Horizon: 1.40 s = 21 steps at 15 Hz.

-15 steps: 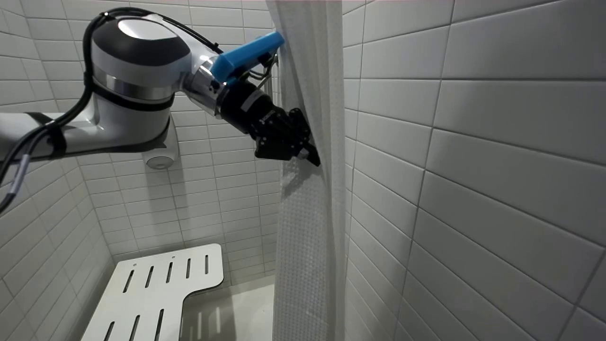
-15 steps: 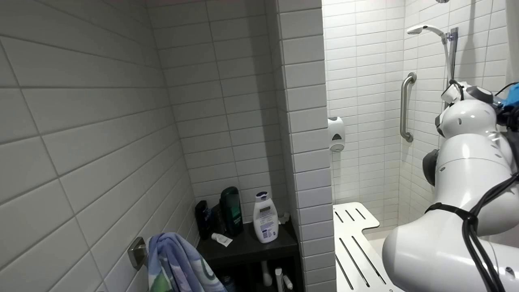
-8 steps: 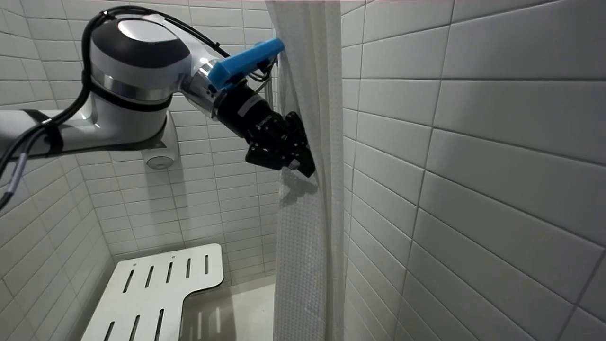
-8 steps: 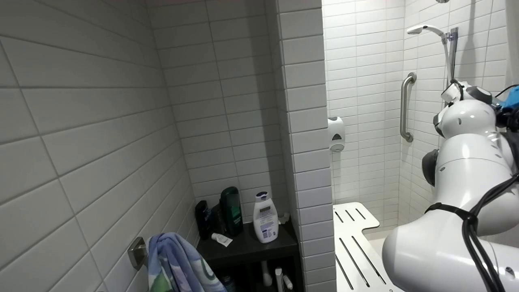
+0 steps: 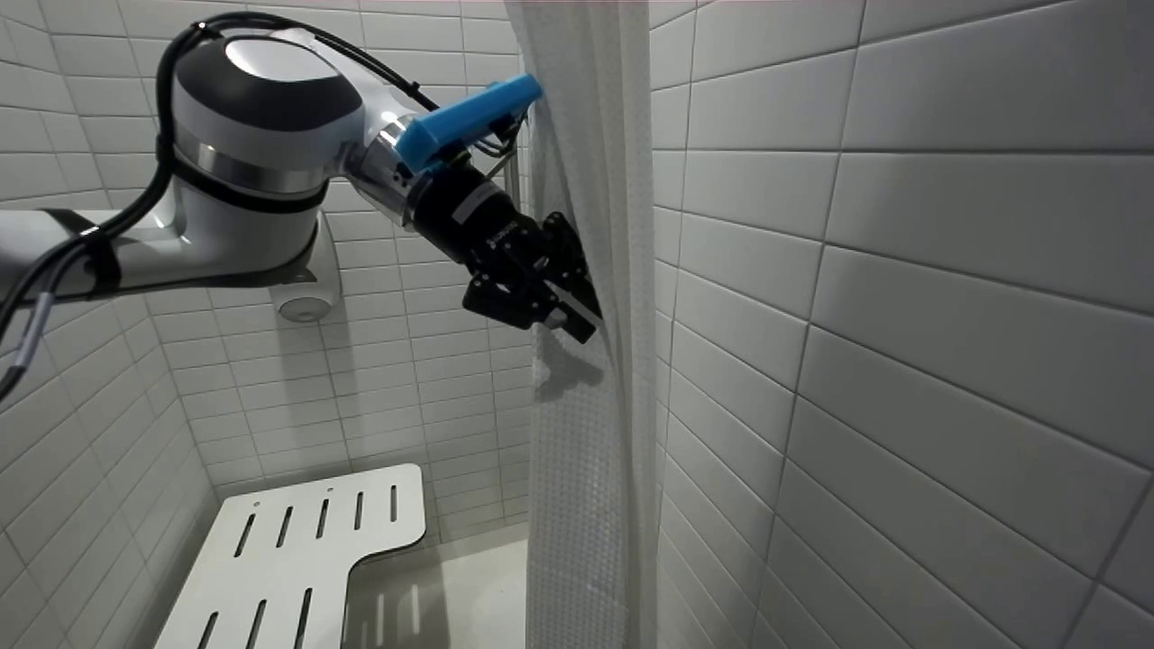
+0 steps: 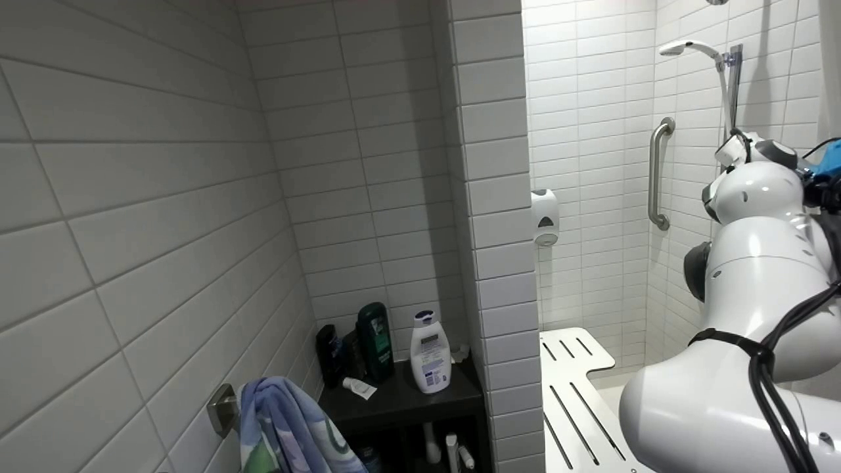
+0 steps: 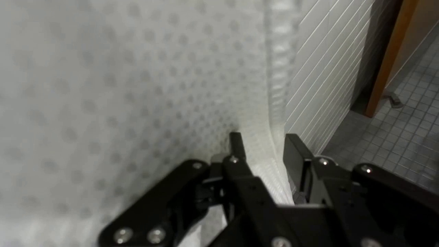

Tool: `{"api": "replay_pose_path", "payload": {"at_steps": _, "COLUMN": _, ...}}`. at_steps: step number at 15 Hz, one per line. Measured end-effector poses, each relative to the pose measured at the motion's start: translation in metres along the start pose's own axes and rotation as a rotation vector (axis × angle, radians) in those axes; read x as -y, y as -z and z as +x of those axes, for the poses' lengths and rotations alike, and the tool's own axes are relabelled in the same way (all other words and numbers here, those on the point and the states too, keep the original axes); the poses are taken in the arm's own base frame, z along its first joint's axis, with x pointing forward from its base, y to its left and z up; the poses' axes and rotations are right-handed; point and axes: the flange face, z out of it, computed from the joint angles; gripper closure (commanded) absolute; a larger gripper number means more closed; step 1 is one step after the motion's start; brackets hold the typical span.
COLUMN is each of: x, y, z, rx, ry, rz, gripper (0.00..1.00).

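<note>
Gripper (image 7: pixel 263 147) sitting bit lower than second ago, jaws apart. Shower curtain (image 5: pixel 577 505) hanging beside tiled wall (image 5: pixel 883 297), edge showing between jaws. Lettering on gripper, white bottle (image 6: pixel 430 361): way too fuzzy.

The white arm (image 6: pixel 762 295) has black cables (image 5: pixel 165 113) and 2 black fingers (image 7: pixel 236 147).

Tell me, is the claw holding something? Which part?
Nothing is gripped: the claw is open, and the edge of the curtain shows between its fingers.
</note>
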Motion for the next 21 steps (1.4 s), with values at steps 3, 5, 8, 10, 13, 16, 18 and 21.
{"api": "replay_pose_path", "payload": {"at_steps": 3, "x": 0.006, "y": -0.001, "z": 0.003, "rx": -0.023, "ry": -0.002, "rz": 0.056, "gripper": 0.12}}
{"api": "replay_pose_path", "payload": {"at_steps": 5, "x": 0.011, "y": 0.001, "z": 0.004, "rx": -0.046, "ry": -0.001, "rz": 0.103, "gripper": 0.01}}
{"api": "replay_pose_path", "payload": {"at_steps": 8, "x": 0.015, "y": 0.013, "z": 0.003, "rx": -0.099, "ry": 0.006, "rz": 0.137, "gripper": 0.0}}
{"api": "replay_pose_path", "payload": {"at_steps": 10, "x": 0.014, "y": 0.026, "z": 0.002, "rx": -0.158, "ry": 0.016, "rz": 0.136, "gripper": 0.0}}
{"api": "replay_pose_path", "payload": {"at_steps": 13, "x": 0.013, "y": 0.048, "z": -0.001, "rx": -0.273, "ry": 0.051, "rz": 0.13, "gripper": 0.0}}
{"api": "replay_pose_path", "payload": {"at_steps": 16, "x": 0.01, "y": 0.068, "z": -0.005, "rx": -0.364, "ry": 0.157, "rz": 0.082, "gripper": 0.0}}
{"api": "replay_pose_path", "payload": {"at_steps": 18, "x": 0.006, "y": 0.078, "z": -0.008, "rx": -0.392, "ry": 0.246, "rz": 0.028, "gripper": 0.0}}
{"api": "replay_pose_path", "payload": {"at_steps": 21, "x": -0.001, "y": 0.09, "z": -0.013, "rx": -0.402, "ry": 0.384, "rz": -0.07, "gripper": 0.0}}
